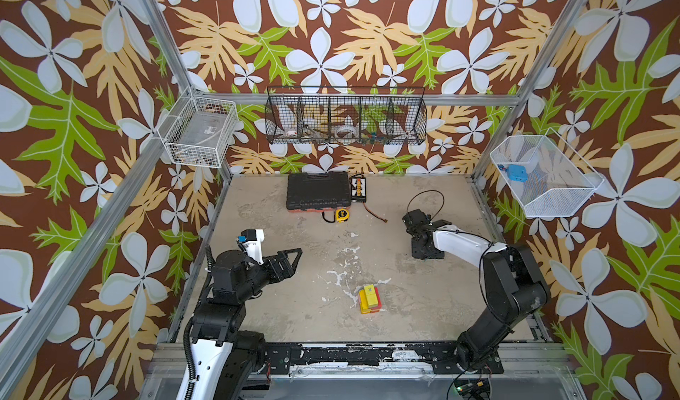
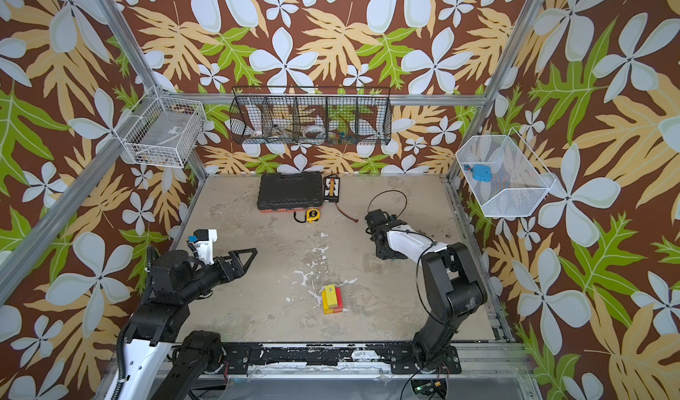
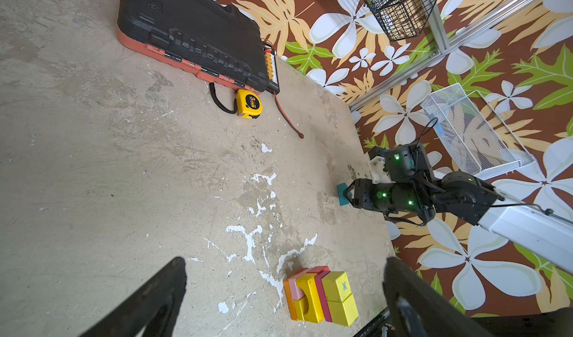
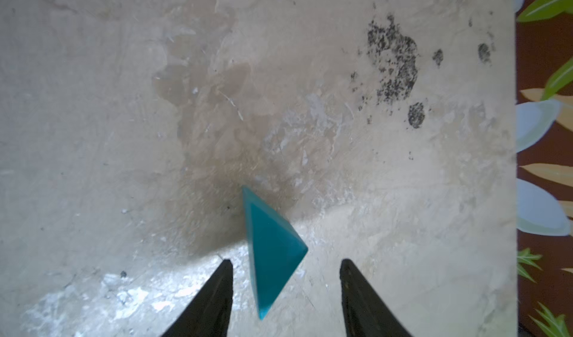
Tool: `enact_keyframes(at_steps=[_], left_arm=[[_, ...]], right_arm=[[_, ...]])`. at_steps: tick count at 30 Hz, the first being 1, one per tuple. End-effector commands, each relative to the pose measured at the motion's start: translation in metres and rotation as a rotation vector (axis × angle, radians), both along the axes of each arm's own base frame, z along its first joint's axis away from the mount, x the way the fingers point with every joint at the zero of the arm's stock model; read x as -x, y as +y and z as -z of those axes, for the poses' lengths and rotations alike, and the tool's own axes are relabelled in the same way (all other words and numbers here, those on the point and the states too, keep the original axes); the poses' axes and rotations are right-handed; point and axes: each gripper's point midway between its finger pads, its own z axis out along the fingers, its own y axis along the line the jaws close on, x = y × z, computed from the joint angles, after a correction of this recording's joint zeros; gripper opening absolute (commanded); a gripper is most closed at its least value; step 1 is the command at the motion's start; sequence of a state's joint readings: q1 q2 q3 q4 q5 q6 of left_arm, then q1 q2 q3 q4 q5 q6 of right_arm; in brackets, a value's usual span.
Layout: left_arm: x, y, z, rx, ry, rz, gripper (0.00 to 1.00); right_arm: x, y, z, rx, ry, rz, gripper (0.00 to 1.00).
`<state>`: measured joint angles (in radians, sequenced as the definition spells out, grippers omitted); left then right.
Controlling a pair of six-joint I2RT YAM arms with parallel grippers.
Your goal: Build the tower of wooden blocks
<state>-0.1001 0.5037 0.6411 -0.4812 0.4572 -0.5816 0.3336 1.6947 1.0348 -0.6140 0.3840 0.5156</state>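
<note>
Black fingertips of the right gripper fill the near edge of the right wrist view. They are spread on either side of a teal wedge block, and bare surface shows in the gap on each side, so nothing is gripped. The wedge sits on the worn beige table, well apart from the tower, behind it and to its right. In both top views the arm hides the wedge.

The tower is a compact stack of yellow, red, pink and orange blocks, and its top yellow block is marked with an X.

To the left of the tower, the left gripper hangs with its jaws wide apart, holding nothing.

Far behind the tower, a yellow tape measure lies just beside a black tool case.
</note>
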Motion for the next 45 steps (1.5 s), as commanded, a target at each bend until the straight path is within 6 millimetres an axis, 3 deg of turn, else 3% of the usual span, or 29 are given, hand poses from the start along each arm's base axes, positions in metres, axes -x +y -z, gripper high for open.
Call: enact_keyframes(at_steps=[1, 12, 26, 37, 45], left_arm=[[0.000, -0.001, -0.002, -0.005, -0.015, 0.011, 1.00], [0.000, -0.001, -0.002, -0.006, -0.018, 0.011, 1.00], [0.000, -0.001, -0.002, -0.006, -0.018, 0.012, 1.00], [0.000, -0.001, -0.003, -0.005, -0.022, 0.010, 1.00], [0.000, -0.001, -0.003, -0.005, -0.022, 0.010, 1.00]], right_arm=[[-0.008, 0.016, 0.002, -0.109, -0.017, -0.041, 0.58], [-0.011, 0.005, 0.009, -0.149, -0.009, -0.002, 0.56], [-0.012, -0.002, 0.013, -0.136, 0.007, 0.021, 0.46], [-0.009, -0.011, 0.015, -0.089, 0.014, 0.046, 0.22], [-0.004, -0.022, -0.004, 0.163, -0.017, 0.077, 0.18]])
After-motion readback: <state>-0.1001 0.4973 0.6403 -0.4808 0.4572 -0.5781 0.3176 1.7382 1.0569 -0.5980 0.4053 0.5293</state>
